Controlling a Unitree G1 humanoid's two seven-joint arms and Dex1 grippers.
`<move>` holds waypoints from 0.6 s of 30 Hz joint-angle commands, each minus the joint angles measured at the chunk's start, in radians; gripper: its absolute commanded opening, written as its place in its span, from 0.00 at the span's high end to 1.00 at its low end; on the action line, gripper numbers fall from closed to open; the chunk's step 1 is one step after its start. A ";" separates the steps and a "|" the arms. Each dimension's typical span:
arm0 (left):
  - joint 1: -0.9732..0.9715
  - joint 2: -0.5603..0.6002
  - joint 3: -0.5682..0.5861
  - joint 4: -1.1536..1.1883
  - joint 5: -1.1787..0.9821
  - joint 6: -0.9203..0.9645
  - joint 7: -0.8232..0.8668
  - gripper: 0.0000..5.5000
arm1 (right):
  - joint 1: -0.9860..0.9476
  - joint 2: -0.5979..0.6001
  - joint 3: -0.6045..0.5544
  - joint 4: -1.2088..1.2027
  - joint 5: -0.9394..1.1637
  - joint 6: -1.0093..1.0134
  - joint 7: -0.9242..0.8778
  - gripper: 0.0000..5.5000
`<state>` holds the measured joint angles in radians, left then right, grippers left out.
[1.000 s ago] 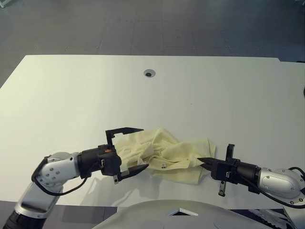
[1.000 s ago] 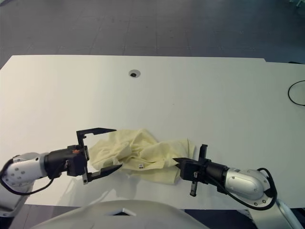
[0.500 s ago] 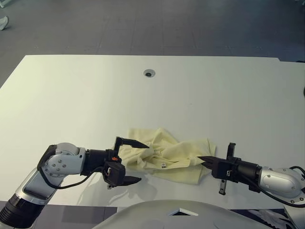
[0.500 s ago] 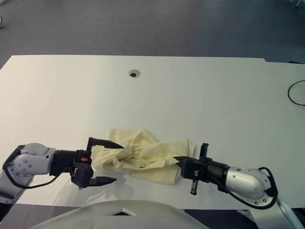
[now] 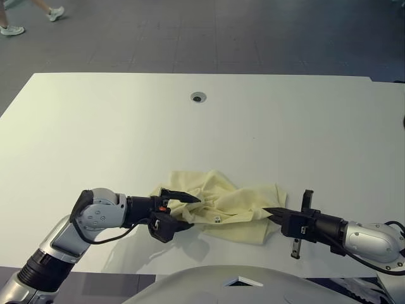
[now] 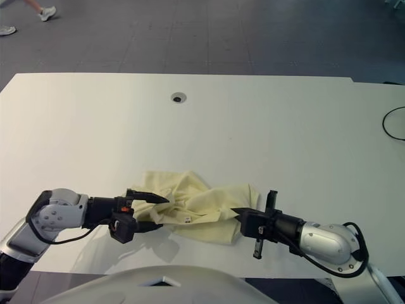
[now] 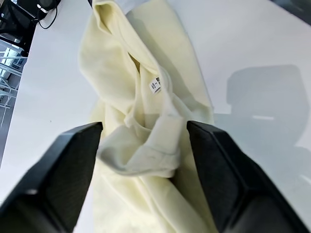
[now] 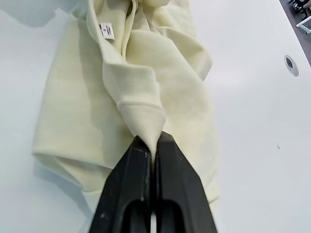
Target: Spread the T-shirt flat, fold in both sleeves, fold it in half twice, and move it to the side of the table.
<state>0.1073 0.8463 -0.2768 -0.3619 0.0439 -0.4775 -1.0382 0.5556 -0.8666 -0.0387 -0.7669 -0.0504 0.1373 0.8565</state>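
Observation:
A pale yellow T-shirt [image 5: 224, 201] lies crumpled near the table's front edge, its small white label [image 7: 155, 85] facing up. My left gripper [image 5: 180, 211] is at the shirt's left end, low over the table. It is open, and a bunched fold [image 7: 146, 150] lies between its fingers [image 7: 68, 174] without being squeezed. My right gripper [image 5: 271, 214] is at the shirt's right end, shut on a pinched hem fold [image 8: 143, 114]. Its black fingers [image 8: 131, 194] press together.
The white table [image 5: 285, 126] stretches wide behind and to both sides of the shirt. A small round hole [image 5: 198, 97] sits at the back middle. A black cable [image 6: 393, 123] loops at the far right edge. The table's front edge runs just below both grippers.
My left gripper has dropped and swung in from the shirt's left side, narrowing its wide spread around the left fold. The shirt's left edge shifted a little. The right gripper has held still.

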 commanded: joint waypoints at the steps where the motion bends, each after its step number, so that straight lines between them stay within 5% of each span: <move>1: -0.005 0.023 -0.003 -0.010 -0.024 0.013 -0.013 0.58 | -0.002 -0.003 0.000 0.008 -0.014 -0.008 -0.003 1.00; 15: -0.043 0.030 0.017 0.049 0.014 -0.007 0.004 0.99 | -0.028 0.011 -0.016 0.032 -0.006 -0.007 -0.013 1.00; 18: -0.062 0.024 0.025 0.070 0.031 -0.010 0.025 1.00 | -0.046 0.013 -0.027 0.040 0.006 -0.003 -0.011 1.00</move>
<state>0.0655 0.8674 -0.2638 -0.3073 0.0568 -0.4821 -1.0254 0.5234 -0.8568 -0.0476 -0.7340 -0.0533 0.1231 0.8484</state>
